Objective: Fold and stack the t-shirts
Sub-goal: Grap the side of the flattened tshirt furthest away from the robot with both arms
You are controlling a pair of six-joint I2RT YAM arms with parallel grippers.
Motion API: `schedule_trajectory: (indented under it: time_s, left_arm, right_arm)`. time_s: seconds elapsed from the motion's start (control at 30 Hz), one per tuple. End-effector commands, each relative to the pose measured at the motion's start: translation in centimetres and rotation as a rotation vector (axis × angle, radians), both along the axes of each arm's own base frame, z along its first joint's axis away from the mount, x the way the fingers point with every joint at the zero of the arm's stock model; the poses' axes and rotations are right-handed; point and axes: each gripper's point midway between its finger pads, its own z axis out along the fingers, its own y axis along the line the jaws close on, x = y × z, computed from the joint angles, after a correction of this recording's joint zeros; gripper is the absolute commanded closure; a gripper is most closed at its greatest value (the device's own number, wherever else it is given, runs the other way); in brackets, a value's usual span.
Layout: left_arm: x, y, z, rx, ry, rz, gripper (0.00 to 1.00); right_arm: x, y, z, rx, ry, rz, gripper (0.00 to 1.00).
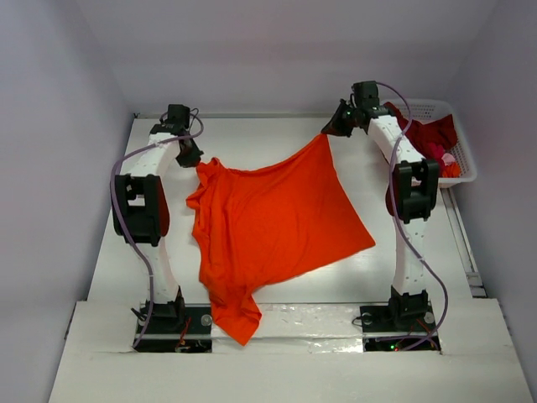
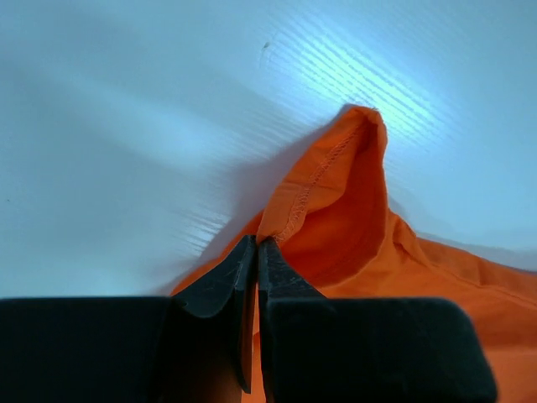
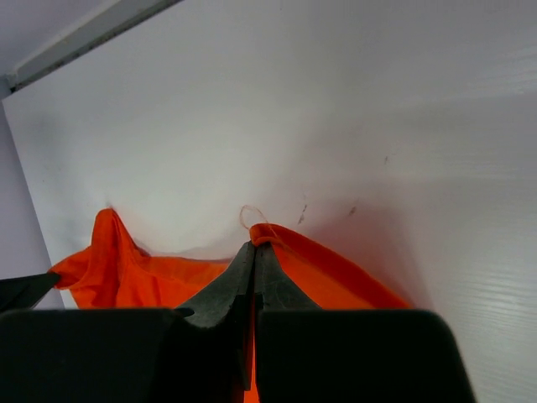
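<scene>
Both jaws clamped shut on the orange t-shirt [image 1: 277, 218].

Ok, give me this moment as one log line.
left tool: shut on orange t-shirt hem | right tool: shut on its far corner | shirt: unfolded, stretched between them | basket: dark red shirts inside

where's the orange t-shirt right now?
Top view: orange t-shirt spread across the middle of the table, far corners pinched by the left tool and right tool; white basket sits far right.
</scene>
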Motion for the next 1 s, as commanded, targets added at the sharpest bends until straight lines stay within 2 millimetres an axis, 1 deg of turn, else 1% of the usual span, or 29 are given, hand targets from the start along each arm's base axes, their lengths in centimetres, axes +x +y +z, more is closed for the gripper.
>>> schedule_trajectory:
  time_s: [0.0, 0.03, 0.07, 0.1, 0.13, 0.17, 0.2, 0.23, 0.27, 0.3, 0.33, 0.37, 0.4, 0.43, 0.5, 0.53, 0.57, 0.63, 0.67, 0.7, 0.73, 0.77, 0.8, 0.83, 0.87, 0.9, 0.93, 0.97]
  left_arm:
    - [1.3, 1.0, 3.7, -0.002, -0.078, 0.022, 1.0]
    - [1.6, 1.5, 4.0, -0.001, -0.086, 0.032, 1.0]
    - [1.7, 1.6, 3.9, 0.004, -0.079, 0.037, 1.0]
    - [1.9, 2.0, 3.8, 0.006, -0.078, 0.049, 1.0]
    - [2.4, 2.1, 4.4, 0.008, -0.093, 0.056, 1.0]
    - [2.7, 2.6, 4.2, 0.009, -0.091, 0.068, 1.0]
    - [2.9, 2.6, 4.2, 0.009, -0.091, 0.07, 1.0]
    - [3.5, 2.6, 4.9, 0.007, -0.109, 0.072, 1.0]
    - [3.7, 2.6, 4.4, 0.005, -0.098, 0.076, 1.0]
    - [4.0, 2.6, 4.4, 0.003, -0.098, 0.077, 1.0]
    - [4.7, 2.6, 5.2, 0.001, -0.119, 0.078, 1.0]
    - [4.9, 3.0, 4.6, -0.001, -0.105, 0.092, 1.0]
    - [5.2, 3.0, 4.6, -0.002, -0.106, 0.094, 1.0]
    - [5.8, 3.0, 5.2, -0.005, -0.126, 0.094, 1.0]
    - [6.3, 3.0, 4.6, -0.005, -0.114, 0.095, 1.0]
    - [6.8, 3.0, 5.1, -0.007, -0.128, 0.097, 1.0]
    - [6.9, 2.9, 4.4, -0.01, -0.114, 0.094, 1.0]
    - [7.3, 2.9, 4.4, -0.011, -0.119, 0.093, 1.0]
    - [7.5, 2.9, 4.1, -0.009, -0.116, 0.095, 1.0]
    - [7.6, 3.4, 3.9, -0.007, -0.116, 0.105, 1.0]
    - [7.9, 3.4, 4.2, -0.008, -0.126, 0.103, 1.0]
    - [8.0, 3.4, 3.6, -0.007, -0.116, 0.103, 1.0]
    - [8.2, 3.3, 3.5, -0.01, -0.117, 0.099, 1.0]
    - [8.6, 3.8, 3.9, -0.019, -0.129, 0.106, 1.0]
    - [8.9, 3.8, 3.5, -0.02, -0.128, 0.105, 1.0]
    - [9.1, 4.2, 3.6, -0.021, -0.131, 0.113, 1.0]
    - [9.6, 4.2, 4.2, -0.022, -0.149, 0.112, 1.0]
    - [9.8, 4.8, 3.8, -0.029, -0.142, 0.122, 1.0]
  right_arm:
    - [1.6, -1.7, 2.9, 0.0, -0.077, -0.031, 1.0]
    - [1.8, -2.4, 2.9, 0.003, -0.077, -0.043, 1.0]
    - [2.0, -3.3, 3.0, 0.005, -0.078, -0.056, 1.0]
    - [2.2, -3.2, 3.4, 0.009, -0.086, -0.055, 1.0]
    - [2.4, -4.2, 3.5, 0.006, -0.085, -0.072, 1.0]
    - [2.6, -5.0, 3.6, 0.007, -0.088, -0.085, 1.0]
    - [2.7, -5.0, 3.7, 0.009, -0.089, -0.083, 1.0]
    - [2.9, -5.6, 4.0, 0.01, -0.095, -0.092, 1.0]
    - [2.9, -5.5, 4.0, 0.011, -0.094, -0.089, 1.0]
    - [3.0, -6.2, 3.7, 0.009, -0.089, -0.098, 1.0]
    - [3.1, -6.2, 3.8, 0.006, -0.091, -0.095, 1.0]
    - [3.1, -6.2, 3.7, 0.005, -0.091, -0.096, 1.0]
    - [3.1, -6.2, 3.7, 0.005, -0.089, -0.096, 1.0]
    - [3.0, -6.2, 3.5, 0.005, -0.087, -0.094, 1.0]
    - [3.0, -6.2, 3.4, 0.0, -0.084, -0.092, 1.0]
    - [3.0, -6.2, 3.3, 0.0, -0.083, -0.092, 1.0]
    - [2.9, -6.2, 3.2, 0.001, -0.081, -0.091, 1.0]
    - [2.9, -6.2, 3.1, 0.003, -0.081, -0.089, 1.0]
    - [3.0, -6.1, 3.3, 0.005, -0.085, -0.088, 1.0]
    - [3.0, -6.2, 3.3, 0.003, -0.085, -0.09, 1.0]
    - [3.0, -6.2, 3.3, 0.0, -0.086, -0.09, 1.0]
    - [3.2, -6.8, 3.2, -0.003, -0.085, -0.101, 1.0]
    - [3.4, -6.8, 3.6, -0.002, -0.096, -0.101, 1.0]
    - [3.4, -6.9, 3.5, -0.004, -0.093, -0.103, 1.0]
    - [3.6, -6.9, 3.3, -0.005, -0.091, -0.107, 1.0]
    - [3.6, -6.9, 3.5, -0.005, -0.095, -0.111, 1.0]
    - [3.8, -7.0, 3.8, -0.004, -0.103, -0.113, 1.0]
    - [3.8, -7.0, 4.0, -0.007, -0.107, -0.116, 1.0]
